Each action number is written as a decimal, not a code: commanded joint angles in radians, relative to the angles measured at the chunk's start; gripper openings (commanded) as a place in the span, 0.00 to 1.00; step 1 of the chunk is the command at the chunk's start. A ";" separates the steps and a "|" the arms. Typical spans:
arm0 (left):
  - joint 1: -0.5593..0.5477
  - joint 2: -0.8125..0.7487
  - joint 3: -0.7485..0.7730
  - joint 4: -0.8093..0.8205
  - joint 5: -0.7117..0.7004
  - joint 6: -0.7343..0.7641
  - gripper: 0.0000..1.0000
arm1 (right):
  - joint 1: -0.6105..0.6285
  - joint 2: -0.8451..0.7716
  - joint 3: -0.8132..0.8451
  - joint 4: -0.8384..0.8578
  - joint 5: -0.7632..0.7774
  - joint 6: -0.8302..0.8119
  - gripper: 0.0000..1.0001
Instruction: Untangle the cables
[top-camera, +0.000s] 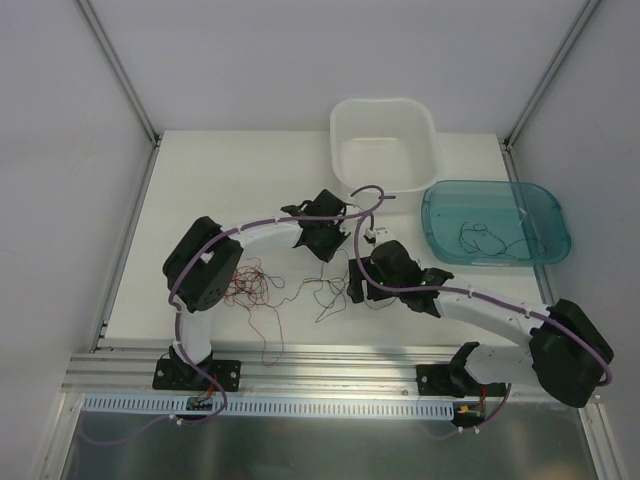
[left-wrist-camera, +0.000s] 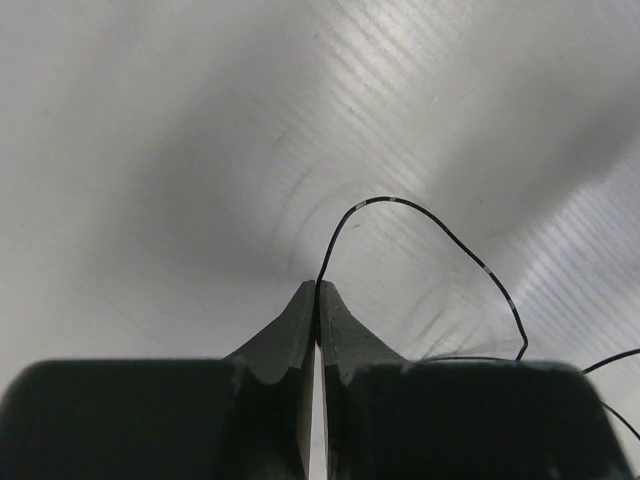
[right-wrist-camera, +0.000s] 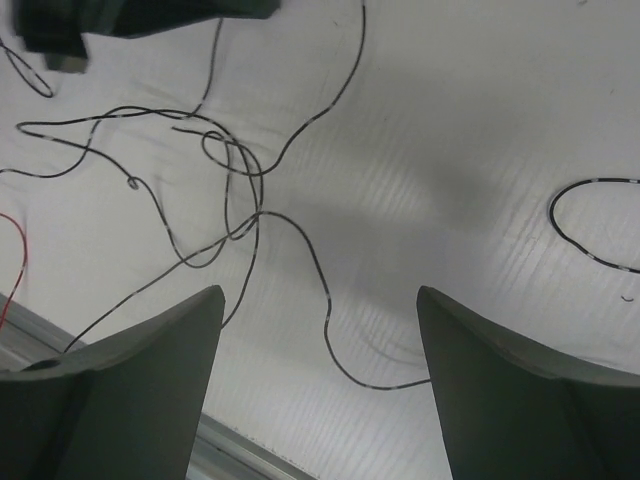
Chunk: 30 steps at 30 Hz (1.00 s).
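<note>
Thin black wires (top-camera: 330, 290) lie loose on the white table between the arms; red curly wires (top-camera: 255, 290) lie by the left arm. My left gripper (top-camera: 322, 243) is shut on a black wire (left-wrist-camera: 420, 215), which arcs up out of the fingertips in the left wrist view. My right gripper (top-camera: 358, 290) is open above the table. In the right wrist view a loose tangle of black wire (right-wrist-camera: 235, 180) lies ahead of its wide-apart fingers (right-wrist-camera: 160, 350), with one strand (right-wrist-camera: 330, 330) running between them. Another black wire (top-camera: 485, 238) lies in the teal tray.
A white tub (top-camera: 425, 150) stands at the back centre. A teal tray (top-camera: 555, 215) sits at the right. A metal rail (top-camera: 320, 375) runs along the table's near edge. Enclosure walls stand left, right and behind.
</note>
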 joint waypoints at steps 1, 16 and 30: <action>-0.009 -0.123 -0.032 0.005 -0.052 -0.008 0.00 | -0.030 0.093 0.056 0.064 -0.048 -0.015 0.82; 0.252 -0.334 -0.092 -0.113 -0.397 -0.228 0.00 | -0.059 -0.041 0.102 -0.115 -0.055 -0.049 0.01; 0.744 -0.460 -0.148 -0.287 -0.319 -0.419 0.00 | -0.168 -0.452 0.422 -0.533 0.119 -0.219 0.01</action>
